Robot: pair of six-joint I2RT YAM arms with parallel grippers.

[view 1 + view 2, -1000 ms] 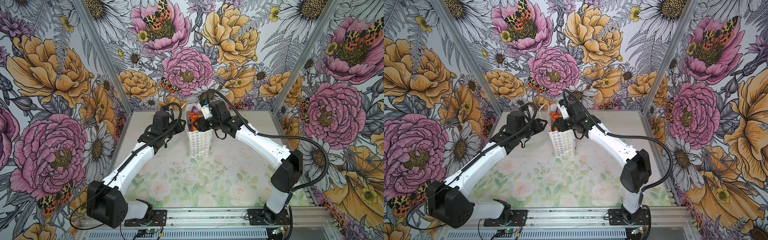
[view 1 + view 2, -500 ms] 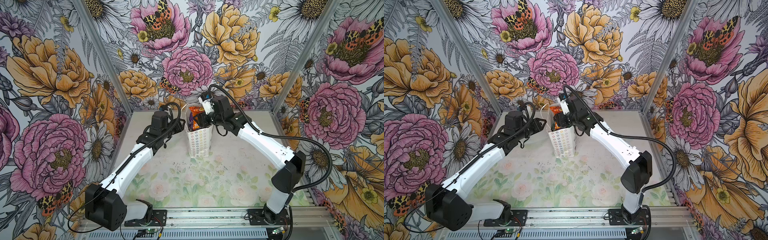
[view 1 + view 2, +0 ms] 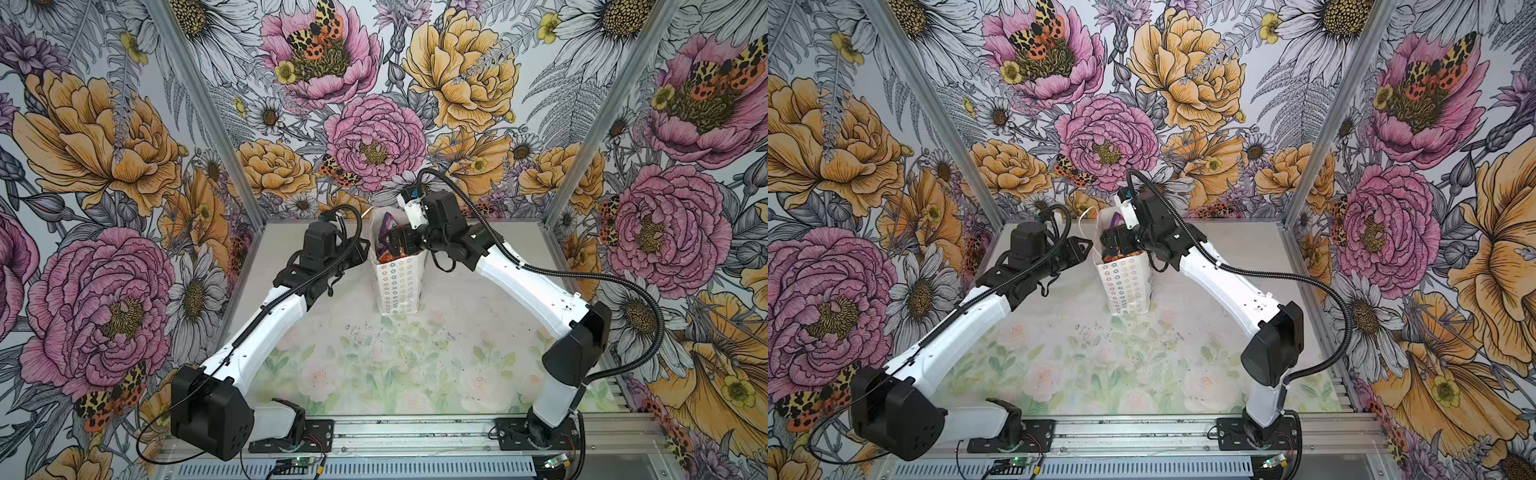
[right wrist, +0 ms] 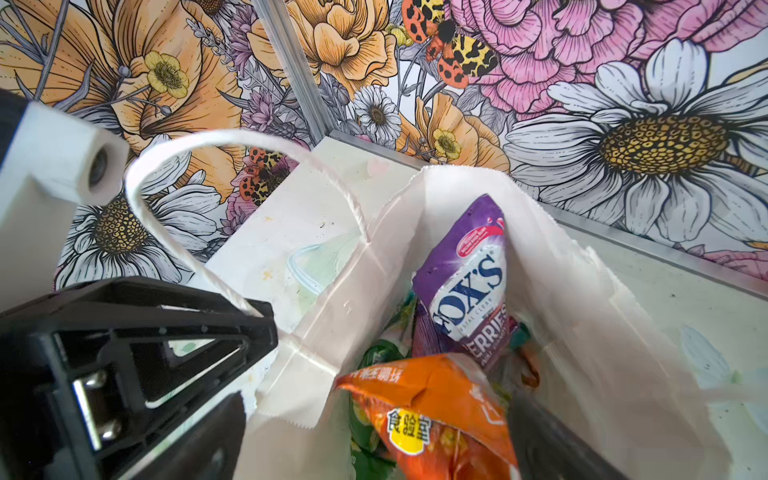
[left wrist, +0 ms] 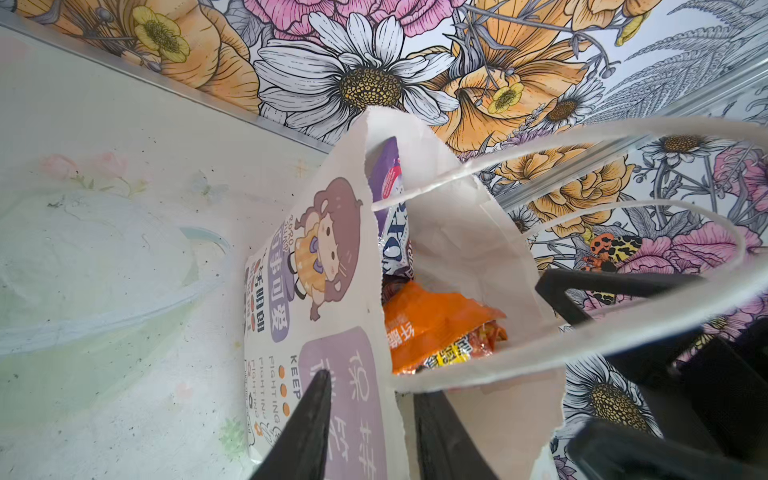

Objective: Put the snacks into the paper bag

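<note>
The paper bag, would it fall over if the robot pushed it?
Probably tippy: the paper bag stands tall on a small base. Its thin walls would likely crumple. The orange packet and purple packet inside look light, so little steadying weight.

The paper bag (image 3: 399, 286) is white, with rows of small multicoloured flower outlines on its side and a brown-haired cartoon girl and a lilac panel on its front. Inside show a purple-and-white FOX'S packet (image 4: 465, 282), an orange packet (image 4: 436, 386) with a yellow badge and a green packet (image 4: 376, 359). The counter (image 3: 374, 374) bears faded pink roses and green leaves; the walls (image 3: 104, 145), big pink, orange and white flowers.
</note>
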